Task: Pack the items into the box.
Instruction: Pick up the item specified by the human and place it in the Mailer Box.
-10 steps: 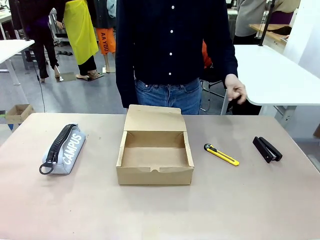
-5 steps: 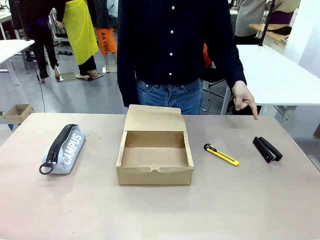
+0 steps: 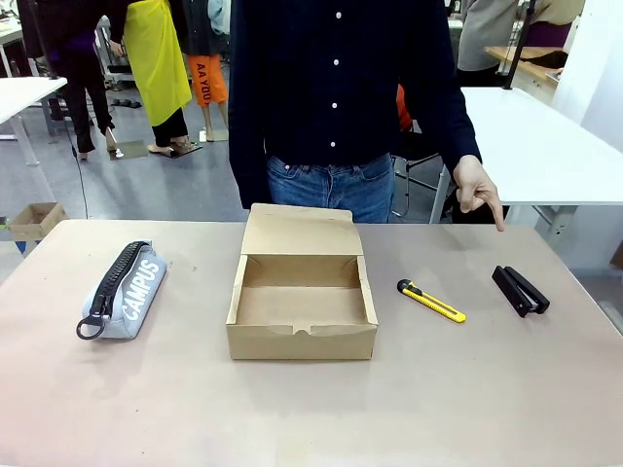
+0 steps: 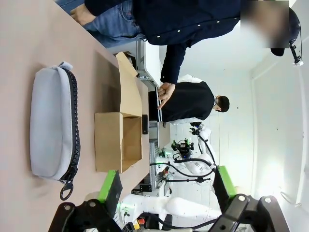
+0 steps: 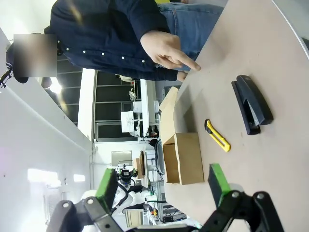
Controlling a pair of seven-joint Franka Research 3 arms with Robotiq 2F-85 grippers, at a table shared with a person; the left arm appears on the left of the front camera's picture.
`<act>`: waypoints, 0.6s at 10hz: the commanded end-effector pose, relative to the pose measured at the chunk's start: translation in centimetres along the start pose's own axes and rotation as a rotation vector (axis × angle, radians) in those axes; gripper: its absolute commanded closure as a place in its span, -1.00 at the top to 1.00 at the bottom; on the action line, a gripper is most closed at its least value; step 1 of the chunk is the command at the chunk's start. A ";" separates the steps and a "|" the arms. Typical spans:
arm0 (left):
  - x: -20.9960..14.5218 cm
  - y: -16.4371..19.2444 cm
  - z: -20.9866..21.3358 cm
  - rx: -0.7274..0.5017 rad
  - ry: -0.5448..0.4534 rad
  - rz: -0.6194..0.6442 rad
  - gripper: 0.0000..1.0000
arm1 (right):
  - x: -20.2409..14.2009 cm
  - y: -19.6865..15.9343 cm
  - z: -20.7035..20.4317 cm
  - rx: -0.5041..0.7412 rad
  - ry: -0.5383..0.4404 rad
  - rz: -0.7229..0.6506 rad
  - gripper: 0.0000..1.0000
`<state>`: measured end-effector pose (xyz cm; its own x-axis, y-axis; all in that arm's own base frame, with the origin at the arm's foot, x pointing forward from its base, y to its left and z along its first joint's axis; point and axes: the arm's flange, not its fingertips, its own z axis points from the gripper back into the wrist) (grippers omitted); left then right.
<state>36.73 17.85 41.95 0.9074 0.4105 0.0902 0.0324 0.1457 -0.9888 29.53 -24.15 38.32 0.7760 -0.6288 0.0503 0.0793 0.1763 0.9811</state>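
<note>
Nothing is packed yet: the box [image 3: 302,341] sits open mid-bench [image 3: 438,409], the knife [image 3: 431,301] just right of it, the black stapler [image 3: 520,290] farther right. The robot's left hand [image 4: 166,183] and right hand [image 5: 162,182] stand wide, empty. The person's hand [image 3: 477,190] points at the stapler; the right hand should probably grip it across its narrow width. A second ago that hand hung loosely curled; items unmoved.

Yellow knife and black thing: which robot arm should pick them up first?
Likely the right: the utility knife and black object lie right of the box, in view of the open right gripper; the left gripper faces the pencil case.
</note>
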 end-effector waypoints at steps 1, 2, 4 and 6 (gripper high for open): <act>0.1 -0.2 0.2 -0.016 0.003 -0.009 1.00 | 0.0 0.0 0.0 0.000 0.000 0.000 1.00; 0.1 -0.2 0.2 -0.016 0.003 -0.009 1.00 | -0.7 0.9 -0.8 -0.036 -0.008 0.047 1.00; 0.1 -0.2 0.2 -0.016 0.003 -0.009 1.00 | -1.6 3.9 -3.4 -0.195 -0.018 0.193 1.00; 0.1 -0.2 0.2 -0.016 0.003 -0.009 1.00 | -4.0 7.4 -9.1 -0.483 -0.006 0.414 1.00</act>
<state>36.77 17.85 41.94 0.9076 0.4100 0.0898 0.0318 0.1462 -0.9887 32.62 -18.04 43.22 0.7837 -0.5238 0.3339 0.0414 0.5804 0.8133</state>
